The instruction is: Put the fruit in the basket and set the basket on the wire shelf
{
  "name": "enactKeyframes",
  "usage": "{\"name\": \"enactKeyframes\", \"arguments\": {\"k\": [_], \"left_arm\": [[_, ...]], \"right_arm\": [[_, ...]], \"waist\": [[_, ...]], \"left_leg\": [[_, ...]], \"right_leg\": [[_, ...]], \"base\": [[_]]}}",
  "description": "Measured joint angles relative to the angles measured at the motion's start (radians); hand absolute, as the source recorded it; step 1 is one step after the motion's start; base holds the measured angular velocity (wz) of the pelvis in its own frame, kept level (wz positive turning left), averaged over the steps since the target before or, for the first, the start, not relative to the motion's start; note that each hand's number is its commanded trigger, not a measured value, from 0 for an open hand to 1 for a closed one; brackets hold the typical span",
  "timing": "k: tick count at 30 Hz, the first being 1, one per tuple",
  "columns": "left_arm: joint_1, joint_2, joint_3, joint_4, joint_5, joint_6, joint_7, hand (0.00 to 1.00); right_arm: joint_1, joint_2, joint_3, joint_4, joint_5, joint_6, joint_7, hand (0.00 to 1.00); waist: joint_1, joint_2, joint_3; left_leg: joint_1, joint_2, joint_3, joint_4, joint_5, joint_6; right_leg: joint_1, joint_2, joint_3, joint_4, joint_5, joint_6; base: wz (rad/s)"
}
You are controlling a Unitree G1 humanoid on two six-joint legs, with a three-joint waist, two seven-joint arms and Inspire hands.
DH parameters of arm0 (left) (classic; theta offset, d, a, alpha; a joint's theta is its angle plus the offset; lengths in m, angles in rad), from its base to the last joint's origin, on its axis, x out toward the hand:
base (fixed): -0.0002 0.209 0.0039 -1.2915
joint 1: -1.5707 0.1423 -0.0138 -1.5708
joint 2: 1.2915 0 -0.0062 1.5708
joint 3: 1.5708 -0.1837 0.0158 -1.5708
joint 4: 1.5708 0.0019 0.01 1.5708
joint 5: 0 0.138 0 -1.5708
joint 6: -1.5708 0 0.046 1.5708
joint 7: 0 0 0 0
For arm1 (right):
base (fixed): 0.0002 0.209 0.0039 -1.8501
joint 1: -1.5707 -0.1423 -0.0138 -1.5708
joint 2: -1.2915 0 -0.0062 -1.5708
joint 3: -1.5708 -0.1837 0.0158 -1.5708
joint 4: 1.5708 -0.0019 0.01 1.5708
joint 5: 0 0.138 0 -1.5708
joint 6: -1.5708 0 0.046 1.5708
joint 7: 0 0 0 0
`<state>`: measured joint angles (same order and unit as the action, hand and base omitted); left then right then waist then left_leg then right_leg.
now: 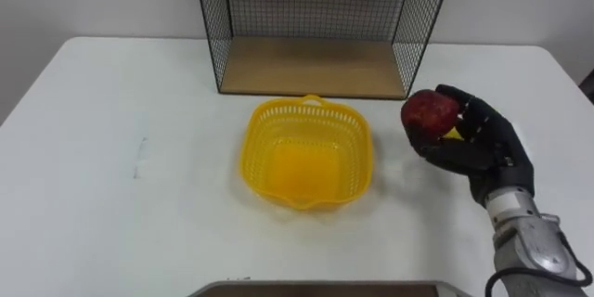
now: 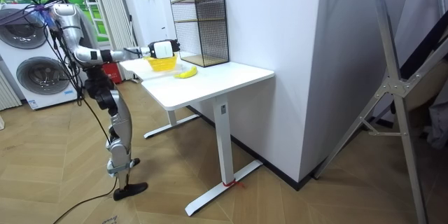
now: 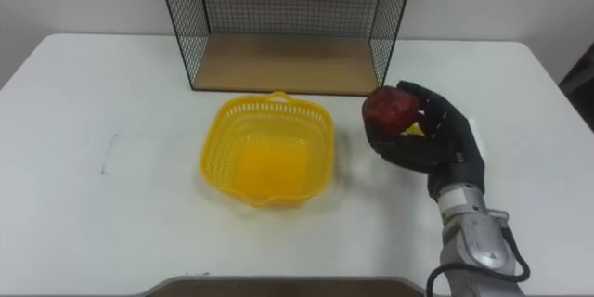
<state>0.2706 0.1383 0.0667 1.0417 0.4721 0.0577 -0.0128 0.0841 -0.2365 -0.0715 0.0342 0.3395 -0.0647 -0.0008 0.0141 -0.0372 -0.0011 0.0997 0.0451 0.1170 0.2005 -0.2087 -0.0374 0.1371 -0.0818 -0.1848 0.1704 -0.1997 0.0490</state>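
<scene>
As the right robot hand (image 1: 478, 144), at the near right of the surface (image 1: 111, 148), is closed round the red fruit (image 1: 429, 111) with fingers curled about it, treat the coming carry as leftward. Note the fruit held just right of the empty yellow basket (image 1: 357, 125), apart from its rim. Expect a short travel toward the robot's left, then release over the open centre. Disregard long axis: round fruit. Note a yellow fruit (image 2: 186, 73) lying behind the hand. Beyond the basket, locate the wire shelf (image 1: 316, 65), open front facing the robot.
</scene>
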Motion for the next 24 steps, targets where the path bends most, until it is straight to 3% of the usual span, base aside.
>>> {"name": "enactKeyframes", "arguments": {"k": [9,18,24], "left_arm": [[-0.004,0.008,-0.014,0.008,-0.007,-0.015,0.006,0.00],[-0.017,0.008,-0.031,0.032,-0.009,-0.023,0.003,0.00],[-0.034,0.010,-0.032,0.032,-0.008,-0.023,0.001,0.00]], "right_arm": [[-0.018,-0.010,0.024,-0.062,-0.160,0.000,0.027,1.00],[-0.083,-0.010,0.063,-0.102,-0.201,0.000,0.048,1.00],[-0.087,-0.024,0.098,-0.140,-0.273,-0.010,0.062,1.00]], "waist": [[0.024,-0.013,0.0074],[0.026,-0.021,0.0064],[0.053,-0.028,0.0038]], "left_leg": [[-0.005,0.001,0.009,-0.002,0.000,0.000],[-0.007,0.002,0.009,-0.003,0.000,0.000],[-0.009,0.002,0.010,-0.001,0.000,0.000]], "right_leg": [[-0.003,0.000,0.008,0.005,0.000,0.000],[-0.006,-0.001,0.005,0.017,0.000,0.000],[-0.008,-0.001,0.005,0.017,0.000,-0.001]], "base": [[-0.02],[0.00],[0.00]]}}
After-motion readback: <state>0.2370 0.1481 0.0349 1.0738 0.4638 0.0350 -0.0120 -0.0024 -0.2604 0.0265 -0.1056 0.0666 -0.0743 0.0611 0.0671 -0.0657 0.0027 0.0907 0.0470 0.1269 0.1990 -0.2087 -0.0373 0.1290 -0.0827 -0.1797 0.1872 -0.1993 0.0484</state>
